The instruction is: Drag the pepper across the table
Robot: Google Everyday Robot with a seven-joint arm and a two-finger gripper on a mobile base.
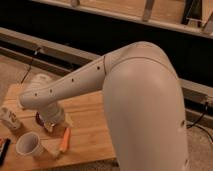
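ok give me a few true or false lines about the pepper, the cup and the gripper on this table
1. The orange pepper lies flat on the wooden table. True.
2. The gripper hangs high over the table's right end. False: it is over the left part of the table, close to the pepper's far end in the picture.
3. The pepper is inside the white cup. False: it lies on the table just to the right of the cup in the picture.
4. The white cup stands upright near the table's front edge. True.
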